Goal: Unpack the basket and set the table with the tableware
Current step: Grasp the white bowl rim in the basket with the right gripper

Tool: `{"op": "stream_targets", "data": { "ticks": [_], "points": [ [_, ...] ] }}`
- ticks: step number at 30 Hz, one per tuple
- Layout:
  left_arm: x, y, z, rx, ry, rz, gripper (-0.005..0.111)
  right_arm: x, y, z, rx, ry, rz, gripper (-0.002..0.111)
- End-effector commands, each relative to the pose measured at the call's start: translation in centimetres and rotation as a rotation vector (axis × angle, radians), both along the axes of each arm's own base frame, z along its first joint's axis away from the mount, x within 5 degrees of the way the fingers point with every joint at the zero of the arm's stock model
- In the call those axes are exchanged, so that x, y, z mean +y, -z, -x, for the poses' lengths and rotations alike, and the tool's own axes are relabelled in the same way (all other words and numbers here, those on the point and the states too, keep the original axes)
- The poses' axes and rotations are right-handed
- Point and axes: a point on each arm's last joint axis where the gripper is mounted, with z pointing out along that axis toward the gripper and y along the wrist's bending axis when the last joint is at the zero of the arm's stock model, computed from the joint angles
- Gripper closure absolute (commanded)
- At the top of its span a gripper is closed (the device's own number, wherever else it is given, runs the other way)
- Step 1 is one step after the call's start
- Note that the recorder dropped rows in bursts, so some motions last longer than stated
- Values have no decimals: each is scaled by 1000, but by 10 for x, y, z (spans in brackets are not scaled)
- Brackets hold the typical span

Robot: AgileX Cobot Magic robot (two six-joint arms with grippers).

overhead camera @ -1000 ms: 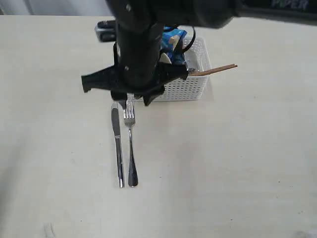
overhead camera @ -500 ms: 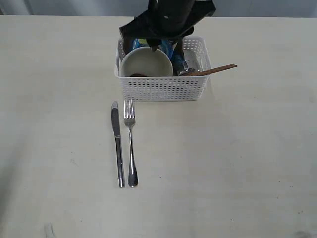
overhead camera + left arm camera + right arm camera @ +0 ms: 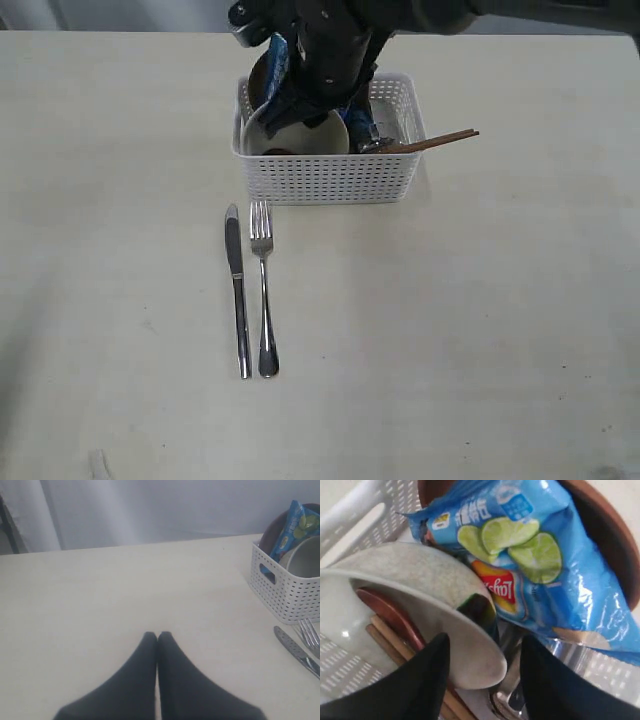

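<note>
Wide right pincer (image 3: 485,647) straddles the round cream bowl (image 3: 420,575) inside the white perforated plastic basket (image 3: 330,180); next, likely clamp its rim, lift.

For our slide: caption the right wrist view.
Open right gripper over cream bowl in white perforated plastic basket beside blue chip bag.

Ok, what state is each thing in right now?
basket: on table, loaded.
bowl: in basket, on its side.
chip bag: in basket, against plate.
chopsticks: in basket, overhanging rim.
knife: flat on table.
fork: flat beside knife.
left tool: shut, empty.
right tool: open, astride bowl rim.
</note>
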Motion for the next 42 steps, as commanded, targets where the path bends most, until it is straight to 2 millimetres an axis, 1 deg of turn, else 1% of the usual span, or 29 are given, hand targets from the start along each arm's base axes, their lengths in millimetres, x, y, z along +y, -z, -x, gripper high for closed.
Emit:
{"op": "stream_targets", "data": {
  "ticks": [1, 3, 10, 15, 18, 21, 25, 32, 39, 42],
  "points": [
    [0, 0, 0, -8, -1, 11, 107, 0, 7, -6, -30, -32, 28, 65],
    [0, 0, 0, -8, -1, 11, 107, 0, 10, -8, -36, -40, 37, 71],
    [0, 0, 0, -8, -1, 11, 107, 1, 11, -9, -52, -52, 45, 109],
    [0, 0, 0, -8, -1, 11, 107, 0, 6, -9, -68, -59, 51, 109],
    [0, 0, 0, -8, -1, 11, 107, 0, -1, -8, -82, -61, 43, 109],
    [0, 0, 0, -8, -1, 11, 107, 0, -12, -5, -107, -71, 33, 109],
    [0, 0, 0, -8, -1, 11, 107, 1, -32, -1, -167, -99, 29, 109],
    [0, 0, 0, -8, -1, 11, 107, -5, -65, 5, -253, -91, 5, 109],
    [0, 0, 0, -8, -1, 11, 107, -11, -87, 10, -306, -92, -6, 109],
    [0, 0, 0, -8, -1, 11, 107, -16, -96, 11, -325, -68, 1, 109]
  ]
}}
